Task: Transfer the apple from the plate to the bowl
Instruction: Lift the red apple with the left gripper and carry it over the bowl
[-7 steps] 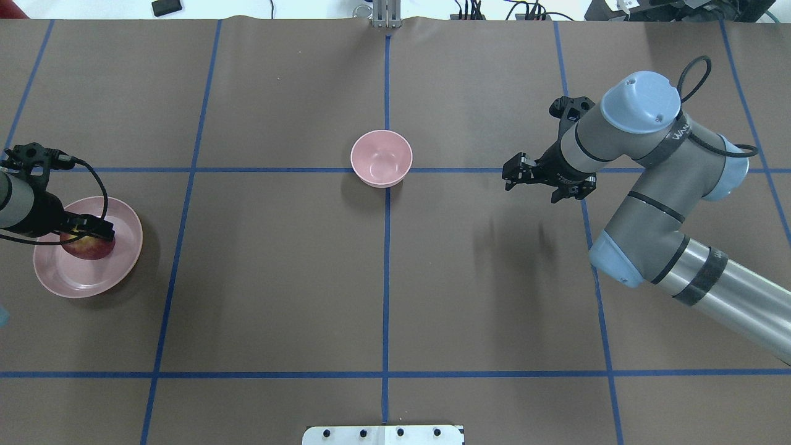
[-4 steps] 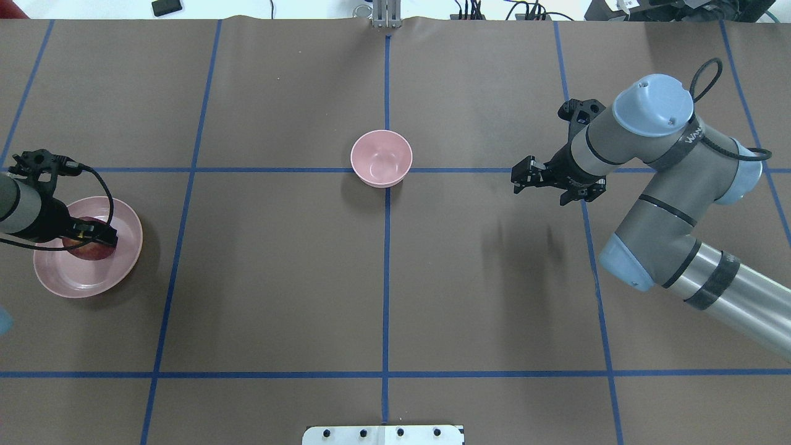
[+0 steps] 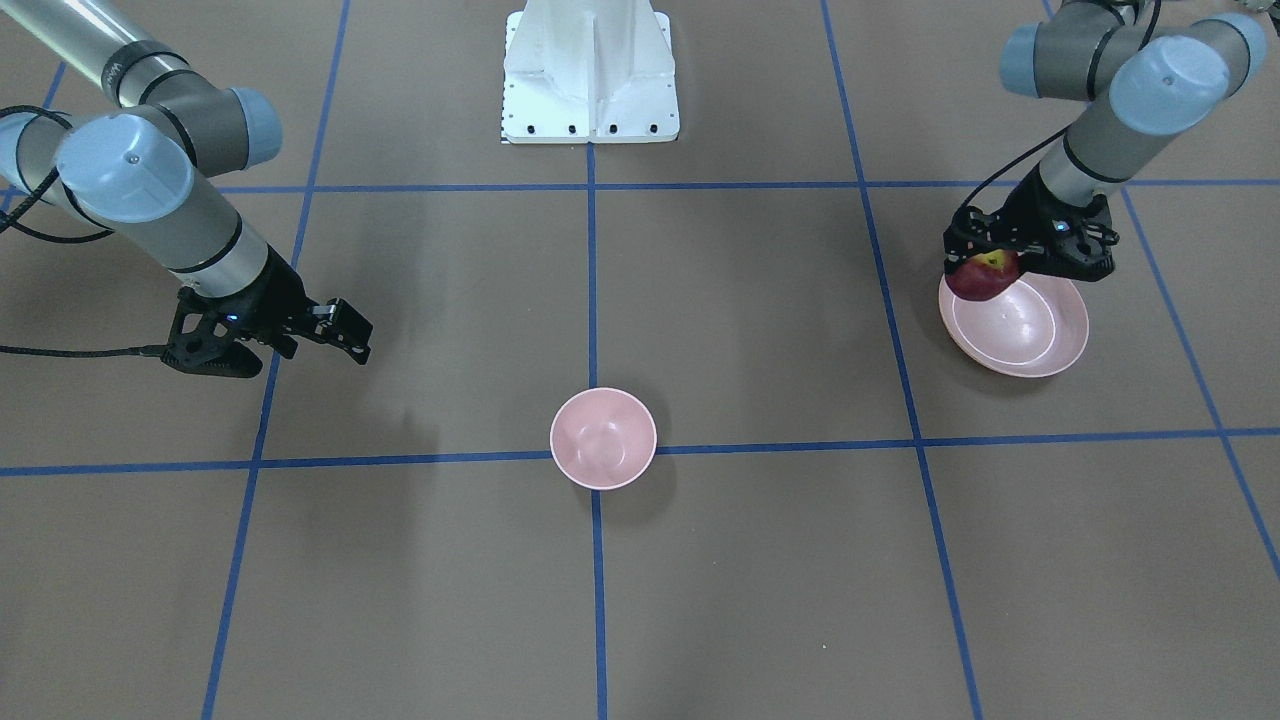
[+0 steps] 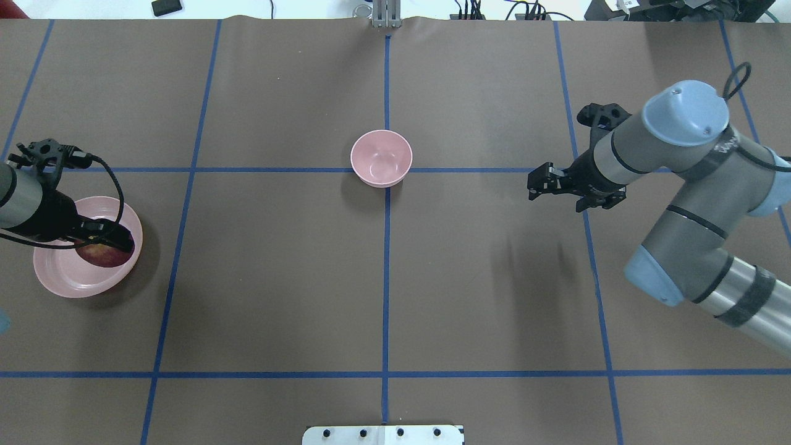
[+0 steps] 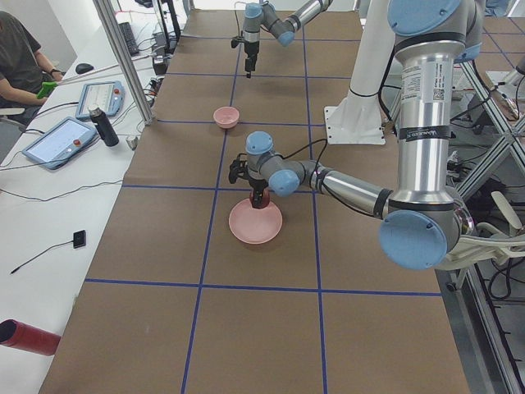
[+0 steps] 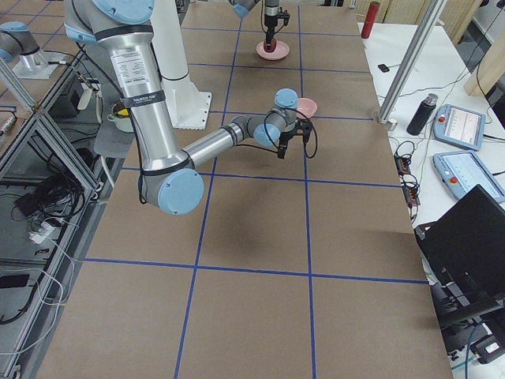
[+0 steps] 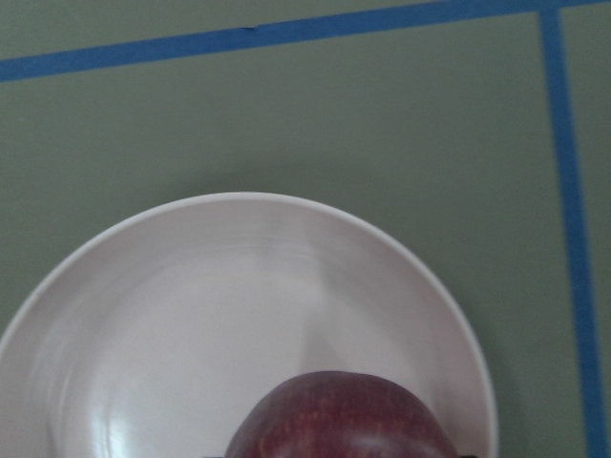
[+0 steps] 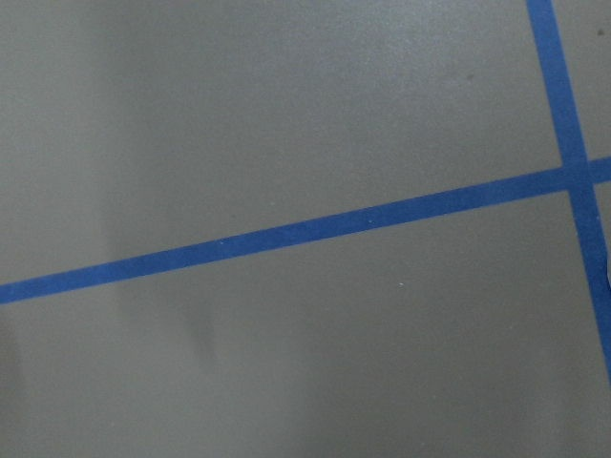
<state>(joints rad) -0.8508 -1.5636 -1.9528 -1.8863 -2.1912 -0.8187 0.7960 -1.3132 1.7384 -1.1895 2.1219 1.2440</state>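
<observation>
My left gripper (image 4: 106, 240) is shut on the dark red apple (image 4: 106, 255) and holds it just above the pink plate (image 4: 62, 275), over the plate's right side. In the front-facing view the apple (image 3: 984, 276) hangs under the gripper (image 3: 990, 258), clear of the plate (image 3: 1025, 335). The left wrist view shows the apple's top (image 7: 344, 420) above the empty plate (image 7: 239, 305). The small pink bowl (image 4: 381, 158) stands empty at the table's centre. My right gripper (image 4: 539, 182) is open and empty, hovering far to the bowl's right.
Blue tape lines grid the brown table. The white robot base (image 3: 590, 70) stands at the near-middle edge. The right arm's elbow and forearm (image 4: 698, 185) hang over the table's right side. Operator tablets and a bottle lie off the far edge (image 5: 90, 107).
My left gripper has closed on the apple, raised it off the plate's centre and shifted it right. My right arm has drawn back to the right, away from the bowl.
</observation>
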